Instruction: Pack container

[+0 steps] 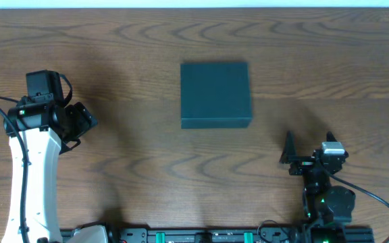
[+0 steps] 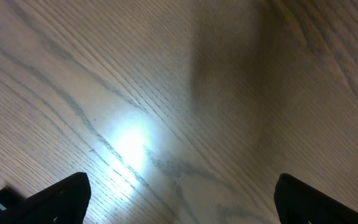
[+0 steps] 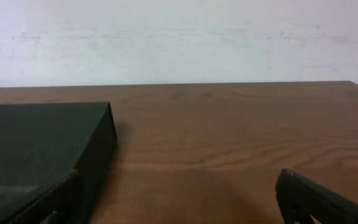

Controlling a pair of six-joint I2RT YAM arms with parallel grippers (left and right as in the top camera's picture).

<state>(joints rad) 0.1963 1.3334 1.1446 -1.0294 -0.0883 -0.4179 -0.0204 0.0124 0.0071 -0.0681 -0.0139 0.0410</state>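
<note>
The container (image 1: 215, 94) is a dark teal square box with its lid shut, on the table's middle back. It also shows at the left of the right wrist view (image 3: 42, 149). My left gripper (image 1: 86, 121) is open and empty over bare wood at the far left; its view (image 2: 179, 199) shows only wood between the fingers. My right gripper (image 1: 308, 145) is open and empty near the front right, a little short of the container's near right corner (image 3: 179, 199).
The wooden table (image 1: 329, 61) runs to a white wall at the back (image 3: 179, 37). The arm bases and a black rail (image 1: 215, 236) sit along the front edge. No snack items are in view.
</note>
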